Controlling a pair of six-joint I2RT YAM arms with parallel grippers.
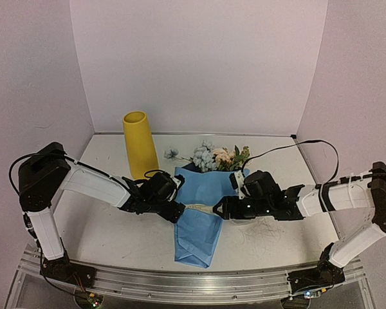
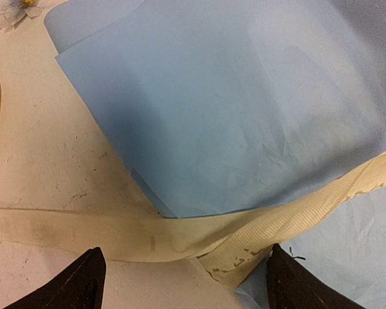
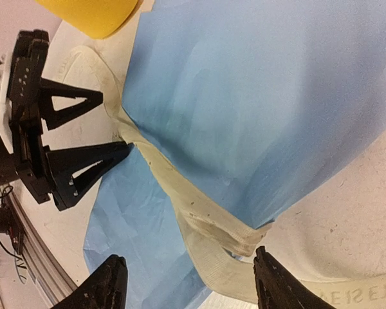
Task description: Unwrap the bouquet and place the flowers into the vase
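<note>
**Over the tabletop (image 1: 109, 225): unwrapping begun, arranging not**

Between the two arms the bouquet (image 1: 202, 193) lies flat on its side. Its flowers (image 1: 213, 156) point toward the back wall, just beside the yellow vase (image 1: 139, 145), which stands upright at the left rear.

The cream ribbon (image 2: 180, 235) trails slack across the light blue paper (image 1: 196, 241) and out over the bare surface. The bow looks undone, though a twist may remain where the strip crosses the paper's edge. The close views do not settle that.

The left tool (image 2: 183, 290) hangs over the ribbon with its jaws spread wide and the strip loose between them. The right tool (image 3: 190, 290) faces it from the other side, also parted and gripping nothing. I cannot tell whether one finger brushes the strip.

By my reading, the paper has yet to come off the stems and every flower has yet to go into the vase, whose mouth shows nothing inside.

The surface is off-white and scuffed. Plain pale walls (image 1: 199, 64) close it in on three sides, and a metal rail (image 1: 180, 283) runs along the near edge.
</note>
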